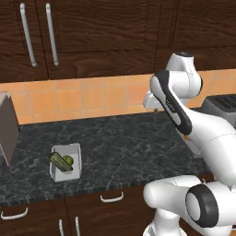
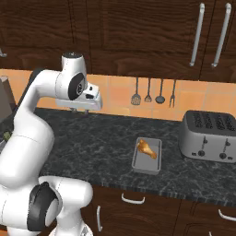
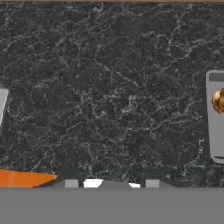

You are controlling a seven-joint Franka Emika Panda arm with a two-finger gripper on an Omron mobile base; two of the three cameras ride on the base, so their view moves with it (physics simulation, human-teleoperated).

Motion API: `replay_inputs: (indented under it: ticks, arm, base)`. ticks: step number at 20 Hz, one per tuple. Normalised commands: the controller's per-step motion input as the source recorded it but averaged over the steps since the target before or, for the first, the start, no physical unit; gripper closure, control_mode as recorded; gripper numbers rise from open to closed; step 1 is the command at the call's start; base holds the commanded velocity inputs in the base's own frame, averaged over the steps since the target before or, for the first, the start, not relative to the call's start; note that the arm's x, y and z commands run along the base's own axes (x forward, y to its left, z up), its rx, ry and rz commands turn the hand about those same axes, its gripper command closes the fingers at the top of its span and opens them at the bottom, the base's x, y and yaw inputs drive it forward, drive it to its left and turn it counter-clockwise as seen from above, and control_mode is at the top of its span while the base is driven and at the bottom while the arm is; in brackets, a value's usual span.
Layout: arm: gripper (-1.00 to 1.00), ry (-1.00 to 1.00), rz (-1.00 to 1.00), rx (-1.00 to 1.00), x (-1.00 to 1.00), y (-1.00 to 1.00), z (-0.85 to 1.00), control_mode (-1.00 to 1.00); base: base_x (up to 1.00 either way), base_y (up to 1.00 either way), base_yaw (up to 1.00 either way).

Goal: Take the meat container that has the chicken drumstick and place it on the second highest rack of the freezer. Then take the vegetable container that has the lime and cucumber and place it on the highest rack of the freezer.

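Cabinets: dark wood base drawers with pale curved handles are seen nearest, under the counter edge.
Counter: a black speckled stone worktop is spread across all views.
Meat container: a shallow grey rectangular tray is set near the front edge of the worktop, left of the toaster in the right base view; a small golden-brown chicken drumstick is laid in it.
Vegetable container: a pale grey tray is placed well apart from the meat container, toward the left of the left base view; a dark green elongated cucumber and a small yellow-green lime are held in it, touching.
Gripper: the white two-finger gripper is held above the bare worktop between the two trays; nothing is gripped; how wide the jaws stand cannot be told.
Toaster: a silver four-slot toaster is stood just right of the meat container.
Wall: an orange tiled backsplash is hung with four dark utensils.
Upper cabinets: dark wood doors with long metal handles are mounted above.
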Motion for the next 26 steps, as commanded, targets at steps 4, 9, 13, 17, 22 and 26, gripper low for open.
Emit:
replay_inputs:
  ticks: [4, 9, 13, 17, 22, 26]
  arm:
    - [-1.0, 0.0, -0.1, 0.01, -0.31, -0.18, -0.12, -1.0]
    - [-1.0, 0.01, -0.54, 0.04, -0.18, -0.99, -0.57, -1.0]
    - [-1.0, 0.1, -0.67, 0.06, 0.0, -1.0, -0.56, -1.0]
    - [-1.0, 0.1, -0.69, 0.04, 0.1, -0.97, -0.5, -1.0]
    - [-1.0, 0.01, -0.43, 0.11, 0.17, -0.85, -0.63, -1.0]
    - [-1.0, 0.0, -0.17, 0.13, 0.0, -0.68, -0.48, -1.0]
  base:
    - [0.0, 0.0, 0.0]
    - [0.0, 0.0, 0.0]
    - [0.0, 0.0, 0.0]
    - [0.0, 0.0, 0.0]
    - [0.0, 0.0, 0.0]
    - [0.0, 0.0, 0.0]
